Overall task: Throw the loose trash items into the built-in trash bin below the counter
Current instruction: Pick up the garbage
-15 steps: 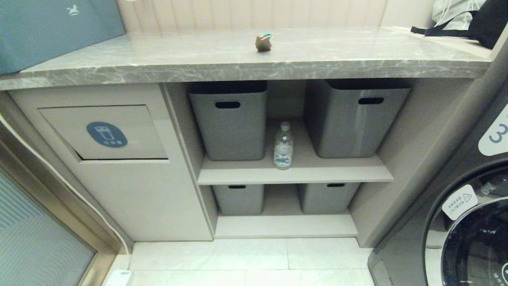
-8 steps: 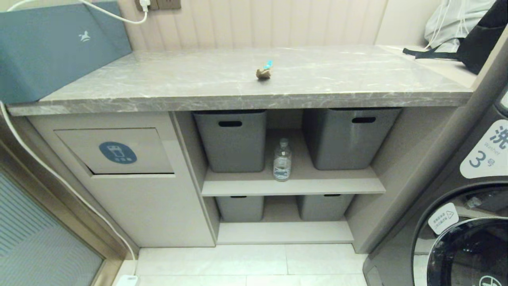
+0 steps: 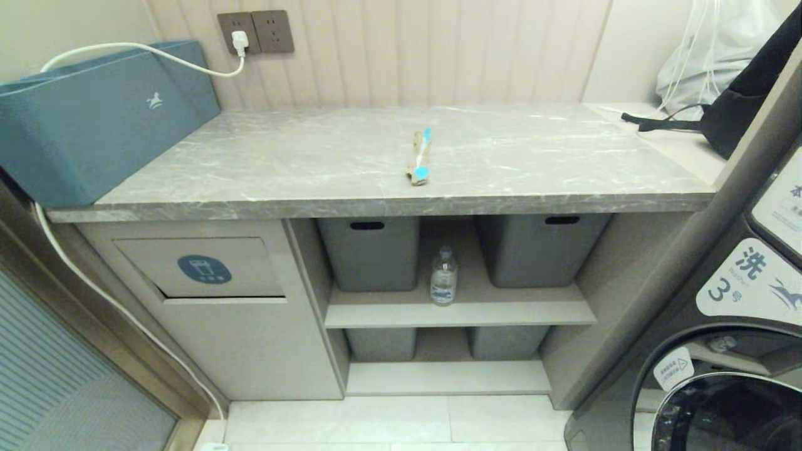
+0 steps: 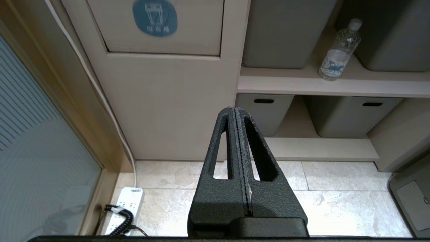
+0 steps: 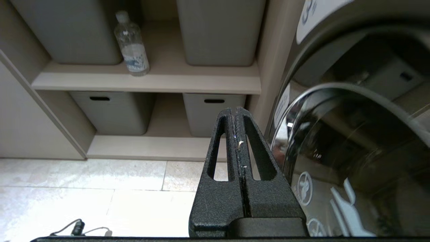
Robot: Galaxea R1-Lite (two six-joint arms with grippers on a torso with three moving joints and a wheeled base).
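Hanging empty above the floor, left gripper (image 4: 235, 111) and right gripper (image 5: 235, 111), fingers pressed together.

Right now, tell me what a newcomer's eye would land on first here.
First the brown and teal trash scrap lying alone mid-way along the marble counter, near its front edge. Next the clear water bottle standing upright on the upper shelf between two grey tubs, and the blue bin sticker on the beige trash flap under the counter's left end.
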